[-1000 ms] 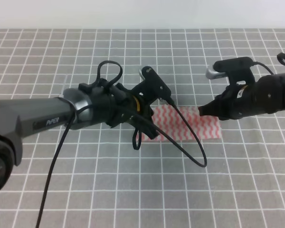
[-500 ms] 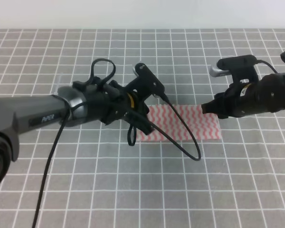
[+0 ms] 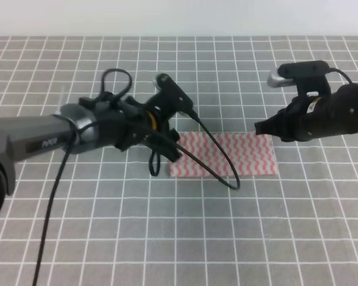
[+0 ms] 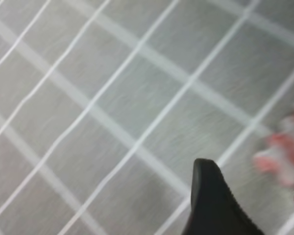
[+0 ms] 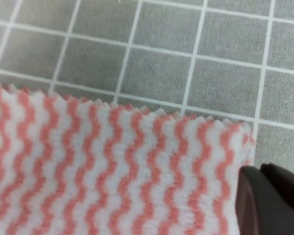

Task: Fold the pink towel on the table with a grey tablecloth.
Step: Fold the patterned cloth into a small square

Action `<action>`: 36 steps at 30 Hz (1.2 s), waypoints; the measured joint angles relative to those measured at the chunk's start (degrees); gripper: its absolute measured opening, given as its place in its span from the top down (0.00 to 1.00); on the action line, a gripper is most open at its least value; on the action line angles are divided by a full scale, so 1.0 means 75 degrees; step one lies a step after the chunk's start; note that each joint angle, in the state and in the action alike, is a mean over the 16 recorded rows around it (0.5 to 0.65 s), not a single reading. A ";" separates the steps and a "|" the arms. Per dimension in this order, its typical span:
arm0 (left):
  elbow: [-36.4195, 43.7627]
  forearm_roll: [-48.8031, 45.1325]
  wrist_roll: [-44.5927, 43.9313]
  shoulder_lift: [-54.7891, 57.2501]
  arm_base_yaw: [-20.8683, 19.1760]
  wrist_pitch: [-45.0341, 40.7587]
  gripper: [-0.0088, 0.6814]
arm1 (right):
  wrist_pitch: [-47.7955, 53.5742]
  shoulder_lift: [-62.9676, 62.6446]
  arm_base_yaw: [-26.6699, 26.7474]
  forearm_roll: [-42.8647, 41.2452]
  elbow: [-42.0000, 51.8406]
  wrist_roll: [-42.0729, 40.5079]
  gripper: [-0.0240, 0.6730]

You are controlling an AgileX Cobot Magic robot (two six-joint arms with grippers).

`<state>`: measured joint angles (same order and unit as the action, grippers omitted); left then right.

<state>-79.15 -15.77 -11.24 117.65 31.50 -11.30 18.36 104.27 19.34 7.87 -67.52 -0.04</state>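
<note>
The table with a grey tablecloth (image 3: 167,238) holds the flat pink towel (image 3: 227,156); neither hand's grip state is discernible.

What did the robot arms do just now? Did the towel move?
Both arms drew away from the pink towel: the left tool slid left off its left end, and the right tool backed right and lifted a little. Neither holds the towel. The towel stayed put, a folded strip on the grey tablecloth.
</note>
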 joint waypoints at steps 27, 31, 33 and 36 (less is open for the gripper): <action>-0.0004 0.1196 0.1619 -0.0656 0.0545 0.0016 0.98 | -0.0043 0.0757 0.0557 0.0182 -0.0005 -0.0244 0.99; -0.0004 0.1371 0.1619 -0.0465 0.0590 0.0016 0.99 | -0.0047 0.0838 0.0557 0.0184 -0.0005 -0.0244 0.99; -0.0004 0.1407 0.1617 -0.0356 0.0591 0.0023 0.99 | -0.0049 0.0860 0.0557 0.0184 -0.0005 -0.0244 0.99; -0.0004 0.1423 0.1614 -0.0176 0.0568 0.0034 0.99 | -0.0048 0.0881 0.0557 0.0184 -0.0007 -0.0243 0.99</action>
<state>-79.18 -5.10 0.86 116.33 35.76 -11.05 18.00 110.88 23.52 9.25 -67.57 -1.86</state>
